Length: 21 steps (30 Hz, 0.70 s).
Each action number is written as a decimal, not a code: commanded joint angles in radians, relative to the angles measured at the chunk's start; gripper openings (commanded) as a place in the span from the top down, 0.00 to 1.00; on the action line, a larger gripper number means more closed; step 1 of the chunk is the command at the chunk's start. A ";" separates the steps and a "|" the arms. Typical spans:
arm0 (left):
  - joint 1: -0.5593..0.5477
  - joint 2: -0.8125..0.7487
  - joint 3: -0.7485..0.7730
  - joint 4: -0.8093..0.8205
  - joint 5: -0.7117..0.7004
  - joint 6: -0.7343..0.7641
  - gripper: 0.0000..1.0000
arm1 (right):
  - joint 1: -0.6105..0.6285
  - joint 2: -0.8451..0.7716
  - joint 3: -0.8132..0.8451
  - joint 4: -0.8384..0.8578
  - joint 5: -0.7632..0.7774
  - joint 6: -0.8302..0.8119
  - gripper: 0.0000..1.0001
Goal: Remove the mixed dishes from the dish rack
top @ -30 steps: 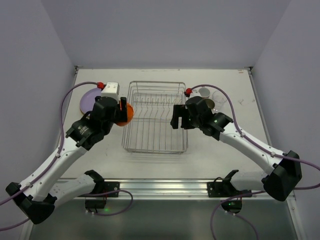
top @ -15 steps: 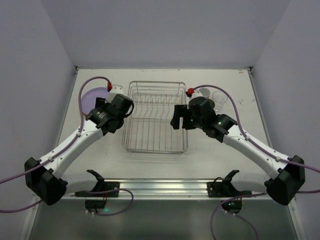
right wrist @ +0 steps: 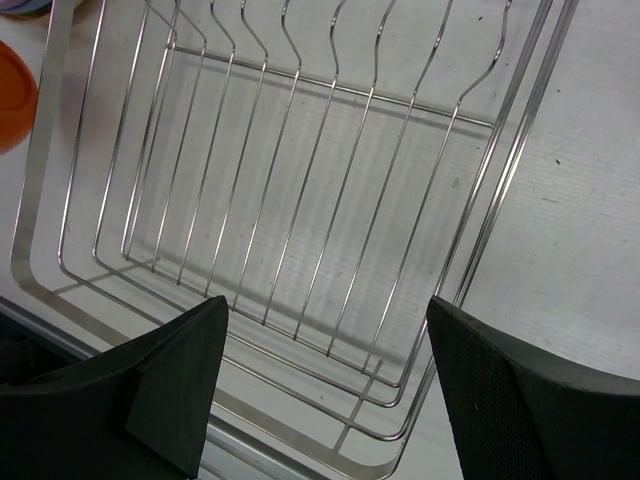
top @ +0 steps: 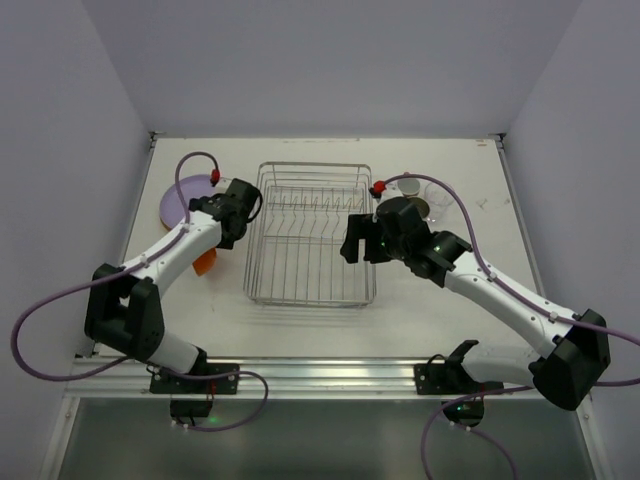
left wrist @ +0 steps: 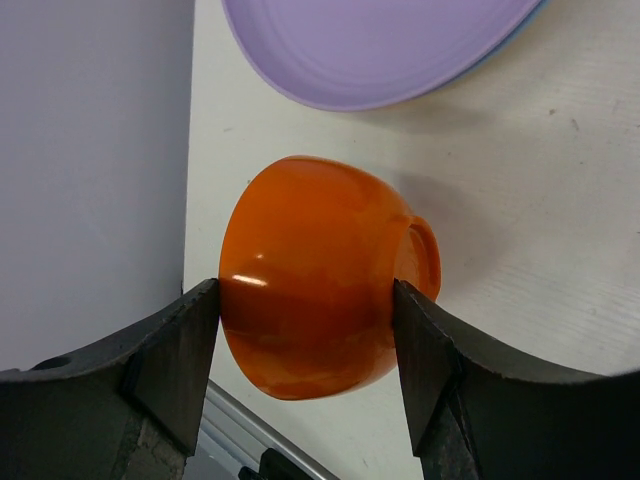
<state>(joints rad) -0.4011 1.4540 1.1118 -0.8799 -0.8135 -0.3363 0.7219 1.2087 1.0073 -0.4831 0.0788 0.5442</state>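
At the near edge of the white surface [top: 300, 335], two arms reach out on either side of the dish rack [top: 312, 301], the silver wire basket at the centre of the overhead frame. Left of the rack and outside it, in the left-centre of that frame, the left end effector [left wrist: 305, 335] grips the orange bowl [left wrist: 300, 270]. Its dark fingers [left wrist: 175, 350] are spread to the bowl's width and pressed against opposite sides. The bowl is tipped on its side just above its own shadow; it is held clear of the surface. Right of centre, the right end effector [right wrist: 328, 345] hangs over the rack's right-hand side, spread wide and holding nothing, with the rack's wires and upright prongs filling its wrist view. Farther back, in the upper left of the overhead frame, a lavender plate [left wrist: 380, 50] lies flat on the surface just beyond the bowl, a light-blue rim [left wrist: 522, 25] showing beneath its edge. In the upper right, a clear glass [top: 441, 192] stands on the surface beyond the right arm, well apart from the rack
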 commanded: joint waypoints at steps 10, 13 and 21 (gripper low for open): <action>0.039 0.157 -0.009 0.030 0.068 0.013 0.34 | 0.005 -0.024 -0.013 0.060 -0.034 -0.023 0.17; 0.041 0.167 -0.017 0.036 0.094 0.014 0.26 | 0.004 -0.031 -0.024 0.063 -0.034 -0.024 0.18; 0.039 0.126 -0.007 0.061 0.149 0.028 0.04 | 0.005 -0.017 -0.019 0.078 -0.051 -0.021 0.18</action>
<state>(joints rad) -0.3676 1.6157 1.0977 -0.8524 -0.6960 -0.3202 0.7219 1.2076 0.9783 -0.4461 0.0486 0.5365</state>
